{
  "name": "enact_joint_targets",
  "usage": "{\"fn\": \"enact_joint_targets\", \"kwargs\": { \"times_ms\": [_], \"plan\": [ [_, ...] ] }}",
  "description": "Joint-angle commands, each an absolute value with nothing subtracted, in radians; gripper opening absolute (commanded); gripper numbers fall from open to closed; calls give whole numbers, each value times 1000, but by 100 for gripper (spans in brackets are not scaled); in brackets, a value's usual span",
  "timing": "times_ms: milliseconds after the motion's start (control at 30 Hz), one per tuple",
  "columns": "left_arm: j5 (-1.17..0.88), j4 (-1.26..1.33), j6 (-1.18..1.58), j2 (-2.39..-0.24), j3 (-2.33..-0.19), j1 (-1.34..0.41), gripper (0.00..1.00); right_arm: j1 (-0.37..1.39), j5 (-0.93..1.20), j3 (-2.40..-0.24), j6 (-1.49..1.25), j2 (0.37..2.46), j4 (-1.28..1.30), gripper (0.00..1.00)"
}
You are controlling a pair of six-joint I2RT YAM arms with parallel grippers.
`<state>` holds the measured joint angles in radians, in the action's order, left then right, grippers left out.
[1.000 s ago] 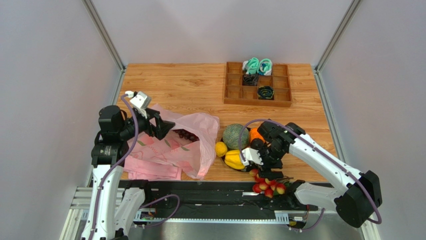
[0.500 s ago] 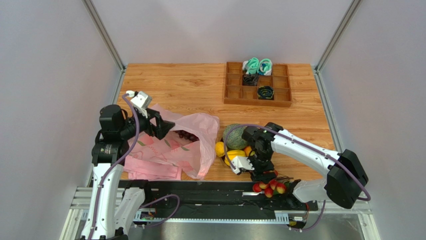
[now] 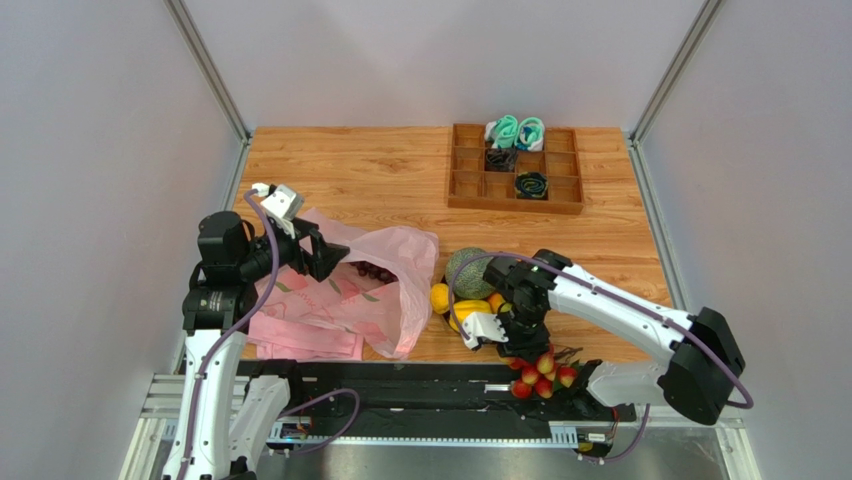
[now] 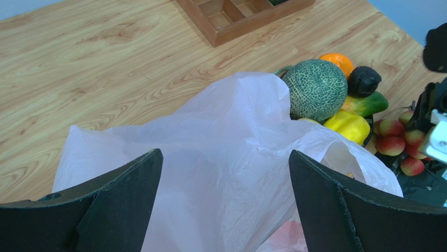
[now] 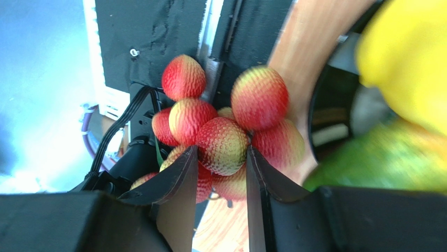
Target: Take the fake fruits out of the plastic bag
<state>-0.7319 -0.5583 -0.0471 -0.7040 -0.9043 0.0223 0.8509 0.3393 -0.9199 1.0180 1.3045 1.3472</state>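
Fingers [image 5: 176, 202] of the right gripper [image 5: 220, 178] are close together, pinching the bunch of small red berries [image 5: 223, 146]. The bunch is at the near edge of the table [image 3: 350, 180], over the black rail [image 3: 420, 375]. The left gripper [image 4: 225, 199] hangs over the pink plastic bag [image 4: 225, 157] with its fingers spread wide and nothing in them.

The bag lies crumpled on the left side of the table. Just beside its open end sits the pile of fruits: the big netted melon [image 4: 315, 89], then the yellow lobed piece [image 4: 347, 125], the orange [image 4: 337, 60] and the little lemon [image 3: 441, 298]. The dark grapes [image 3: 375, 270] look to be inside the bag's mouth.

I think the berries are the step in hand: they are out of the bag and need putting down. Next, the right gripper should let them go by the pile. Then one arm must reach into the bag for the grapes, slowly, because the thin bag can snag.
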Motion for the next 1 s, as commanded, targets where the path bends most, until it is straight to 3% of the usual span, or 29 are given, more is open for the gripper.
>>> {"fn": "enact_joint_targets", "kwargs": {
  "times_ms": [0,67,233,500,733,800,867,933,967],
  "plan": [
    [-756,-538,-60,-707,-943,31,99,857,286,-1021,948,1127,1671,8],
    [-762,-523,-54,-718,-946,32,99,857,230,-1097,942,1060,1672,0],
    [-796,-483,-6,-756,-971,31,99,859,167,-1239,972,931,1669,0],
    [-825,-488,-5,-879,-1080,31,99,857,83,-1494,948,923,1562,0],
    [-807,-521,35,-1026,-1216,29,98,822,18,-1427,855,936,1327,1],
    [-801,-551,26,-1063,-1259,31,98,795,6,-1324,816,893,1289,14],
    [-796,-580,2,-1092,-1281,29,98,766,-33,-1128,805,842,1220,38],
    [-793,-595,-41,-1109,-1304,29,98,683,-25,-963,837,760,1174,53],
    [-779,-615,-73,-1127,-1310,31,98,642,33,-925,856,740,1151,55]
  ]
}}
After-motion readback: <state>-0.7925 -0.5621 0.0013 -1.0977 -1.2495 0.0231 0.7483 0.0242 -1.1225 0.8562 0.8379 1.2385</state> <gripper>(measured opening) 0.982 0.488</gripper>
